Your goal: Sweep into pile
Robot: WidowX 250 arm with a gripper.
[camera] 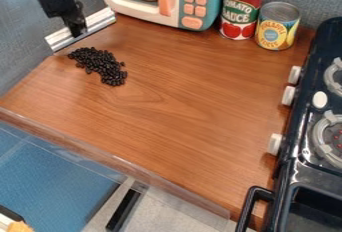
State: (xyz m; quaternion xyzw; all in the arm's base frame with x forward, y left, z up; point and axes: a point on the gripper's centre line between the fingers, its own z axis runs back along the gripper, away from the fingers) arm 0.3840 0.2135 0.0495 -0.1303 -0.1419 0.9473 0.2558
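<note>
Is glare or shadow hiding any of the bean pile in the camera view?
Camera view: no glare patch or heavy shadow over the black beans, which stand out dark against the brown counter; same camera view: a soft, pale sheen on the counter, with thin glints along its front edge.

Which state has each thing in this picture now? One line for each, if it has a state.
Beans: loose, in an uneven patch
Bar: held in the gripper, at the counter's back left
Gripper: pointing down, at the bar
Microwave door: looks shut
Red can: upright
Yellow can: upright
Stove: on or off, cannot tell
</note>
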